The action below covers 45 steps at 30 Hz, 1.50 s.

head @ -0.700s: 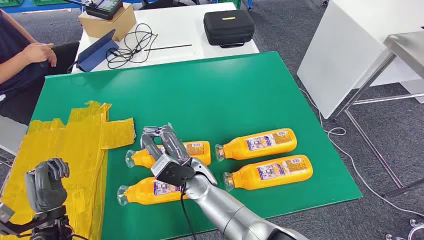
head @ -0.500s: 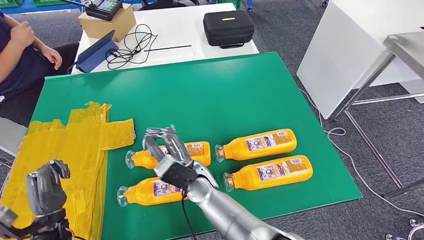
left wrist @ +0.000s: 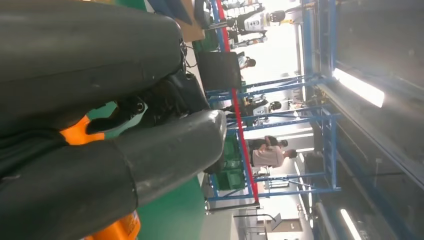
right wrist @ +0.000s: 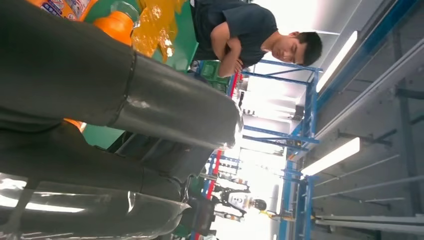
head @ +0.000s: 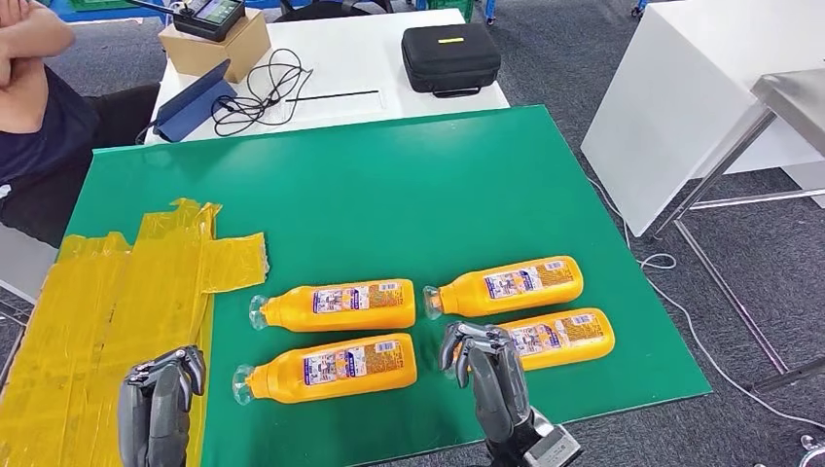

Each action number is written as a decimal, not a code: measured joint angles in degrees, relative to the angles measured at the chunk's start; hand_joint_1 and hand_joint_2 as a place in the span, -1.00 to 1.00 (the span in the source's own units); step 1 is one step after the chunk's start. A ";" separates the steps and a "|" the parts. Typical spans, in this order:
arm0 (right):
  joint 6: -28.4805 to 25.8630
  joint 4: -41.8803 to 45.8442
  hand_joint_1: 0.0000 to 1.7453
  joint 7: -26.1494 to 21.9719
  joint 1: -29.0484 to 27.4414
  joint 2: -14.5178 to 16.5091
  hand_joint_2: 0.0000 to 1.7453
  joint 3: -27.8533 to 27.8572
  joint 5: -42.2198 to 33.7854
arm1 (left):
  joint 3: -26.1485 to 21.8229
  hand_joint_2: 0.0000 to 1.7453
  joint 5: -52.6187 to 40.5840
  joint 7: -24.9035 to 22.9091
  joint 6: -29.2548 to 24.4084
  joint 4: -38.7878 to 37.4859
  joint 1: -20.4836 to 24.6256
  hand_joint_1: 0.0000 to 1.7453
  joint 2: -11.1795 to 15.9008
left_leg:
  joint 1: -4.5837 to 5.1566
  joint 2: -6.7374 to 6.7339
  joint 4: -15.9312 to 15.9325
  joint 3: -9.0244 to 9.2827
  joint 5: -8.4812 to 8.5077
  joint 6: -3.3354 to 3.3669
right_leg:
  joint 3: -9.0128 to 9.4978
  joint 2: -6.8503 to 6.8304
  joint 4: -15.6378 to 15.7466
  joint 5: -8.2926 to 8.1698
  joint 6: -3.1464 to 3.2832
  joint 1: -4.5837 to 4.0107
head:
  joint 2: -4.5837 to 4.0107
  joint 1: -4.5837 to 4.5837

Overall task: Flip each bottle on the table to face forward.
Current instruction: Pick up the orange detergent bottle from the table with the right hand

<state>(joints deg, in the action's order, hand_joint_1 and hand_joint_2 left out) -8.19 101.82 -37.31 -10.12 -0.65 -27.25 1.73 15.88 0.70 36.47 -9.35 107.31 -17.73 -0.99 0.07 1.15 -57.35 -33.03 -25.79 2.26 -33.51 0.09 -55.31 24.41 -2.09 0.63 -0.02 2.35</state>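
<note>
Four orange bottles lie on their sides on the green table (head: 438, 195), labels up, caps to the left. They are the back left bottle (head: 340, 305), front left bottle (head: 336, 368), back right bottle (head: 511, 284) and front right bottle (head: 569, 336). My right hand (head: 491, 389) stands at the table's front edge with its fingers up and slightly bent. It holds nothing and covers the front right bottle's neck. My left hand (head: 156, 413) is raised at the front left beside the yellow tape, also holding nothing.
Crinkled yellow tape (head: 117, 292) covers the table's left part. Behind stands a white table (head: 331, 58) with a black case (head: 450, 55), a cardboard box (head: 209, 39) and cables (head: 258, 88). A person (head: 29, 88) sits at the back left. White furniture (head: 681, 97) stands to the right.
My right hand has left the two left bottles and drawn back to the front edge, further right. The left hand has risen a little. The person has folded their arms.
</note>
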 joint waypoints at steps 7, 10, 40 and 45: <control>-1.99 2.85 -1.00 7.09 -1.74 -0.96 1.00 0.75 8.14 | -0.29 -1.00 -0.58 -4.10 -2.23 1.52 -1.50 -1.00 -0.30 | -0.01 0.01 0.00 0.01 0.02 -0.01 | 0.05 0.00 -0.02 0.00 0.00 0.01 | 0.00 0.00; -2.35 4.63 -1.00 12.63 -3.03 -1.82 1.00 1.87 16.25 | -1.44 -1.00 -0.11 -6.77 -2.68 2.15 -2.75 -1.00 -1.06 | 0.01 0.03 0.00 0.00 0.01 -0.01 | 0.05 -0.01 -0.01 0.01 -0.01 0.02 | 0.00 0.01; 17.10 14.26 -1.00 36.24 -12.62 -10.61 1.00 28.02 63.16 | -19.08 -1.00 4.14 -12.26 11.71 -1.85 2.51 -1.00 -11.91 | 0.04 0.02 -0.01 0.16 0.02 0.05 | 0.23 -0.02 0.02 0.00 -0.02 0.03 | 0.00 -0.01; 20.07 10.91 -1.00 37.09 -9.61 -9.72 1.00 29.55 65.59 | -17.87 -1.00 5.18 -12.44 10.88 -5.31 6.16 -1.00 -10.90 | 0.04 0.03 -0.01 0.17 0.04 0.07 | 0.24 -0.02 0.02 -0.01 -0.03 0.03 | 0.00 -0.01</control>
<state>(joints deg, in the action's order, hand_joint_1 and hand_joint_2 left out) 11.88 112.73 -0.22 -19.73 -10.37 2.30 67.32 -1.99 5.87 24.03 1.53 102.00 -11.56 -11.89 0.12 1.17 -57.36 -32.86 -25.76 2.33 -33.27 0.06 -55.29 24.40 -2.12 0.66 -0.02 2.34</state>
